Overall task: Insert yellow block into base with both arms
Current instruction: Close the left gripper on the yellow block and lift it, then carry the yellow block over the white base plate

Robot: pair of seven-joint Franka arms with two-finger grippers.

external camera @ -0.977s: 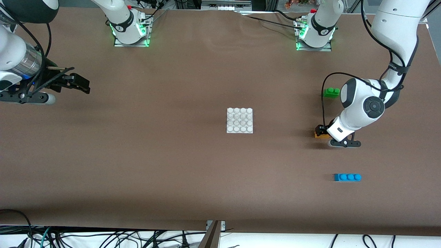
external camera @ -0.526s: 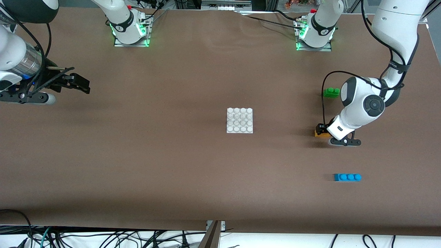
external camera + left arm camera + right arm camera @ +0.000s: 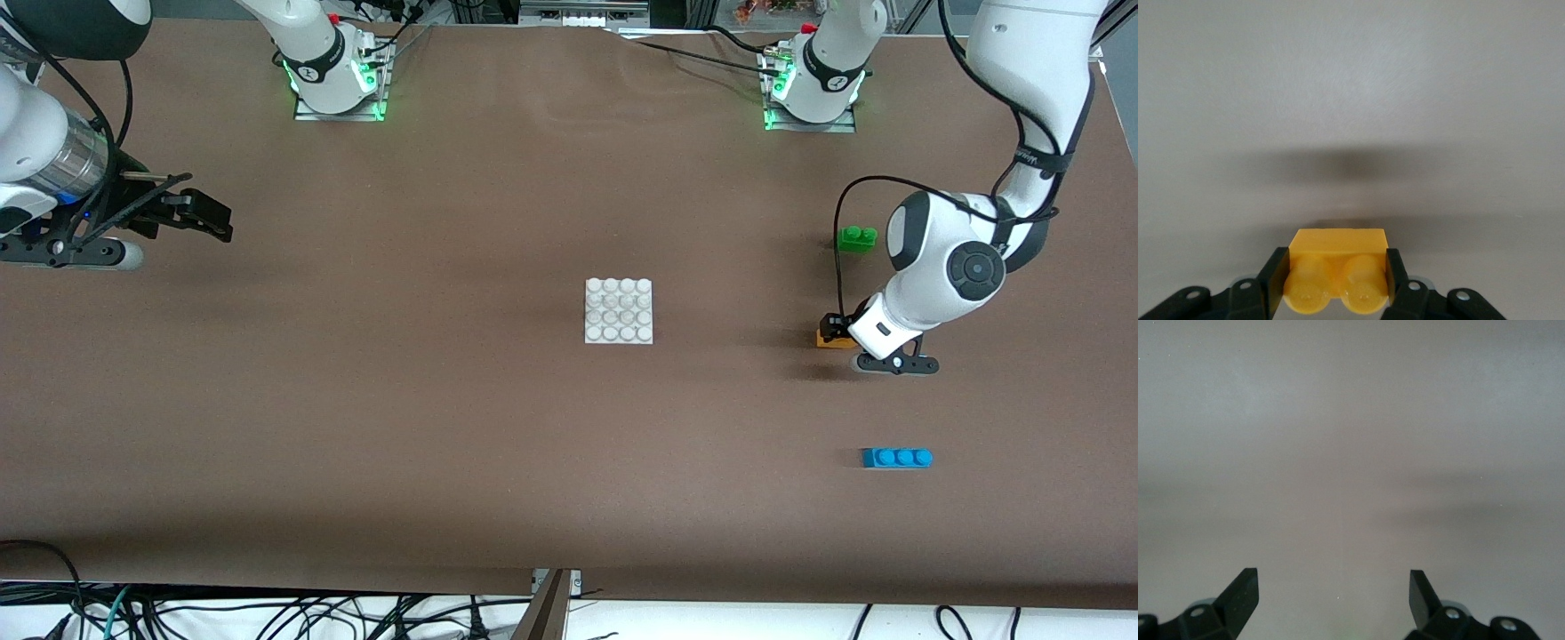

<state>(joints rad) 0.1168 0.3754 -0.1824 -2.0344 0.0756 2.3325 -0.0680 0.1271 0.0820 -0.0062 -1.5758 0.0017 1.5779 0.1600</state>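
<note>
The yellow block (image 3: 829, 340) sits in my left gripper (image 3: 834, 333), toward the left arm's end of the table, a little above the brown cloth. In the left wrist view the left gripper (image 3: 1335, 275) is shut on the block (image 3: 1337, 248), one black finger against each short end, its two studs facing the camera. The white studded base (image 3: 619, 310) lies flat at the table's middle, well apart from the block. My right gripper (image 3: 209, 216) waits open and empty over the right arm's end of the table; in the right wrist view the gripper (image 3: 1333, 590) shows only bare cloth between its fingers.
A green two-stud brick (image 3: 857, 238) lies farther from the front camera than the left gripper. A blue three-stud brick (image 3: 897, 458) lies nearer to the camera. The arm bases (image 3: 336, 80) stand along the table's edge farthest from the camera.
My left gripper has risen slightly with the yellow block in it, and the left arm's elbow shifted a little. The right arm has not moved.
</note>
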